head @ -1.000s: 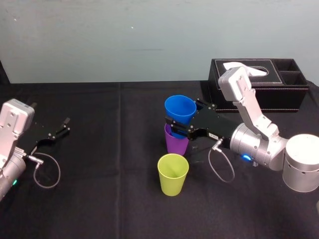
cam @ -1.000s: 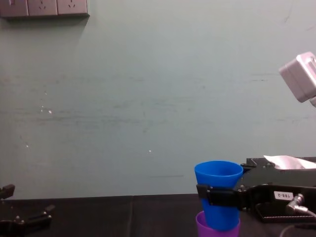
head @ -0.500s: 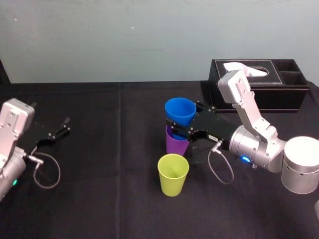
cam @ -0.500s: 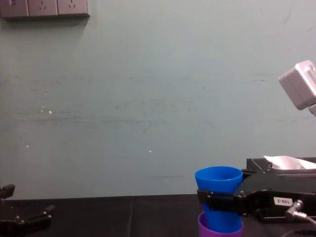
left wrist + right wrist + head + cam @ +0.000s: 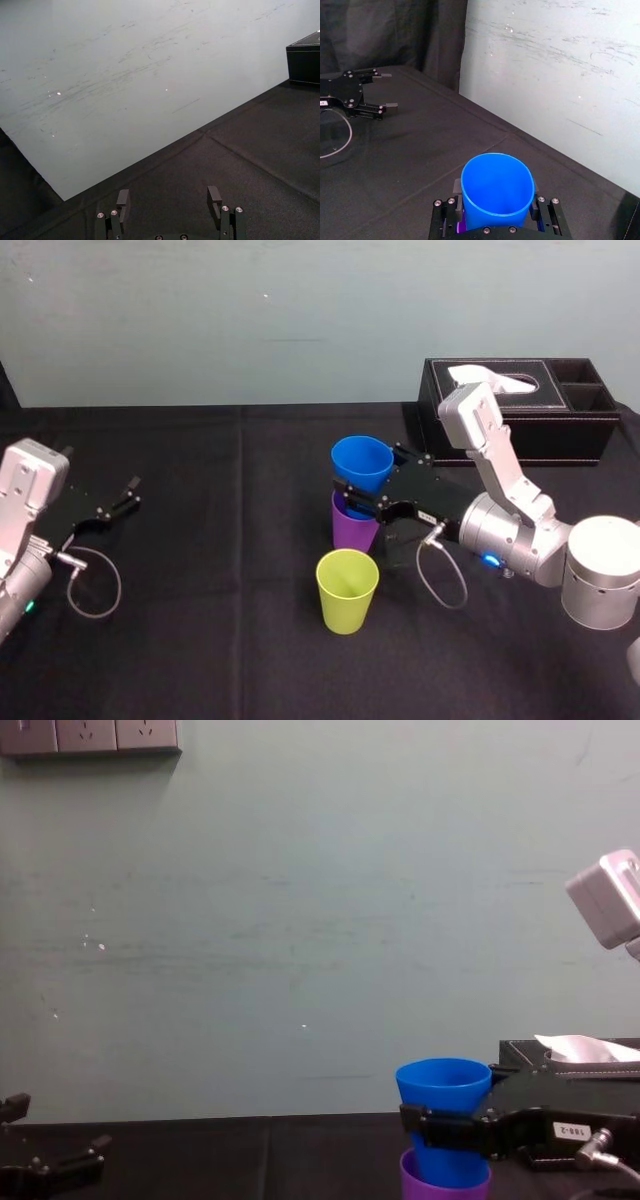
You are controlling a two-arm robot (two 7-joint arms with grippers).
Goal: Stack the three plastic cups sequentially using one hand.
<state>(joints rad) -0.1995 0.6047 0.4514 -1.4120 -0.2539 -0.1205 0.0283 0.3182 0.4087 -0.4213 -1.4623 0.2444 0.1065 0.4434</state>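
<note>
The blue cup [image 5: 360, 462] sits partly inside the purple cup [image 5: 355, 528] near the table's middle, its upper half sticking out. My right gripper [image 5: 350, 490] is shut on the blue cup, one flat jaw on each side of it at about mid-height. In the right wrist view the blue cup [image 5: 495, 190] stands between those jaws, with a sliver of purple below. From the chest, the blue cup [image 5: 443, 1090] rises out of the purple cup [image 5: 445, 1182]. The yellow-green cup [image 5: 347, 590] stands alone, upright, nearer me. My left gripper [image 5: 128, 492] rests open at the far left.
A black tissue box [image 5: 520, 410] with a white tissue stands at the back right, behind my right arm. A loose cable loops beside each wrist. Black cloth covers the table, and a pale wall runs close behind it.
My right gripper has come down a little with the blue cup, seating it deeper in the purple cup. The left arm and the yellow-green cup have not moved.
</note>
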